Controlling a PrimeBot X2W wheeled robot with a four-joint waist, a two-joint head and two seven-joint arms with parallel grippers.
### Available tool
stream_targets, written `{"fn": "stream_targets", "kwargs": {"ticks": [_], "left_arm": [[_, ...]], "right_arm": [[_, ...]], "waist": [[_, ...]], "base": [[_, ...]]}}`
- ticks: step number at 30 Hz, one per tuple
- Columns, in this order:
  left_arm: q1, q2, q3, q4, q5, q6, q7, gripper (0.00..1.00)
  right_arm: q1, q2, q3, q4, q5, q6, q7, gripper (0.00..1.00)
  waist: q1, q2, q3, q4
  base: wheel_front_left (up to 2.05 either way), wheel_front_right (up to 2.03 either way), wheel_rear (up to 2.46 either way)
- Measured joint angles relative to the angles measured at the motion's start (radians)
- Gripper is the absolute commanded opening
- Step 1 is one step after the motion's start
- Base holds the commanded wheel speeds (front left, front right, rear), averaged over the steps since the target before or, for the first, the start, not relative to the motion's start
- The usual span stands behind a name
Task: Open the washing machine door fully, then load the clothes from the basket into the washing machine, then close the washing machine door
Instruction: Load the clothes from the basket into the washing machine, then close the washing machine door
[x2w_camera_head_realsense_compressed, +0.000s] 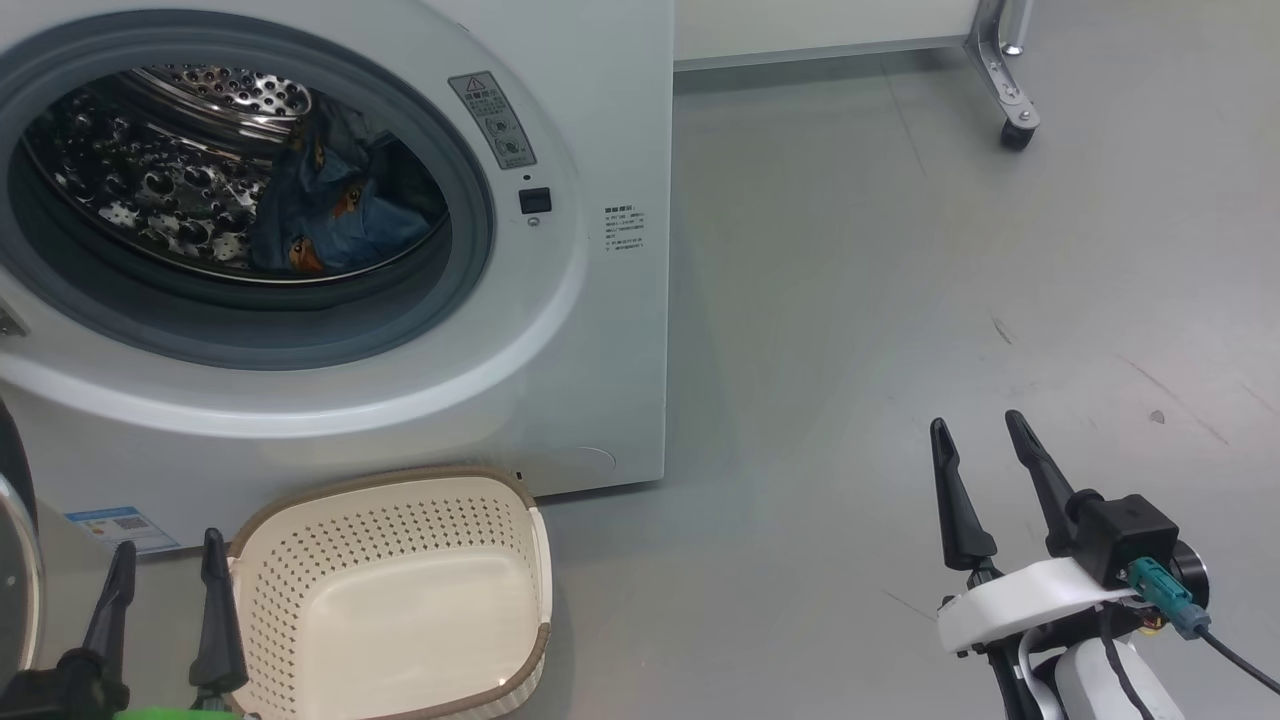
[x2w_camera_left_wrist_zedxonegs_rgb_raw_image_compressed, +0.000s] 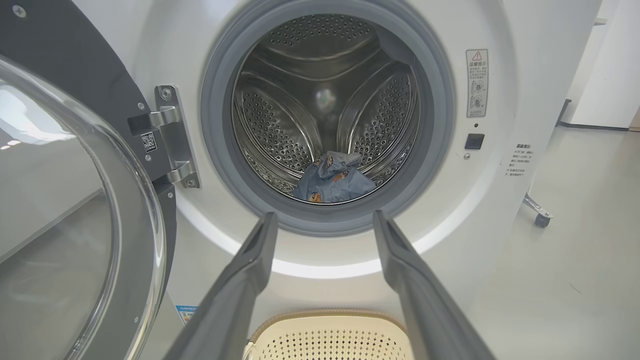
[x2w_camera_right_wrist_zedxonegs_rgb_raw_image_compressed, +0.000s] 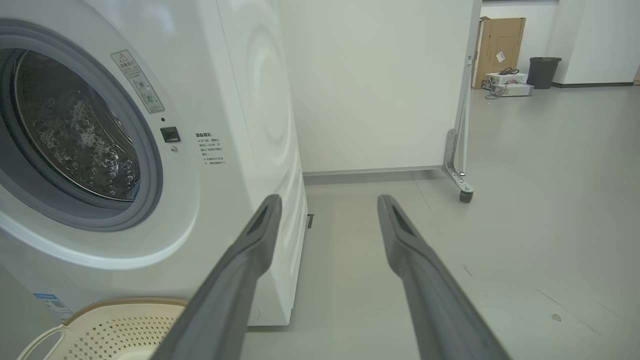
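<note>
The white washing machine (x2w_camera_head_realsense_compressed: 600, 120) stands with its door (x2w_camera_left_wrist_zedxonegs_rgb_raw_image_compressed: 65, 215) swung wide to the left, glass bowl facing out. Inside the steel drum lie the clothes (x2w_camera_head_realsense_compressed: 335, 205), a light blue knit with bear prints (x2w_camera_left_wrist_zedxonegs_rgb_raw_image_compressed: 332, 179); a cream garment is hidden. The cream basket (x2w_camera_head_realsense_compressed: 400, 600) sits on the floor before the machine with nothing in it. My left gripper (x2w_camera_head_realsense_compressed: 168, 548) hangs open just left of the basket, pointing at the drum opening (x2w_camera_left_wrist_zedxonegs_rgb_raw_image_compressed: 324, 216). My right gripper (x2w_camera_head_realsense_compressed: 982, 420) is open over bare floor to the machine's right (x2w_camera_right_wrist_zedxonegs_rgb_raw_image_compressed: 327, 200).
A white wheeled partition (x2w_camera_right_wrist_zedxonegs_rgb_raw_image_compressed: 380, 85) stands behind the machine, its caster (x2w_camera_head_realsense_compressed: 1018, 130) on the grey floor. A cardboard box (x2w_camera_right_wrist_zedxonegs_rgb_raw_image_compressed: 500, 42), a dark bin (x2w_camera_right_wrist_zedxonegs_rgb_raw_image_compressed: 544, 71) and some equipment sit far back. Open floor (x2w_camera_head_realsense_compressed: 950, 300) spreads to the right.
</note>
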Motion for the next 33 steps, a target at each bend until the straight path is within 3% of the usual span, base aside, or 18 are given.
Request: {"fn": "stream_targets", "kwargs": {"ticks": [33], "left_arm": [[0.018,-0.016,-0.002,-0.029,0.005,0.000,0.000,1.00]], "right_arm": [[0.023,0.002,-0.012,-0.034,-0.025,-0.001,0.000,1.00]], "waist": [[0.0000,0.0000,-0.002,-0.012]], "base": [[0.00,0.00,0.00]]}}
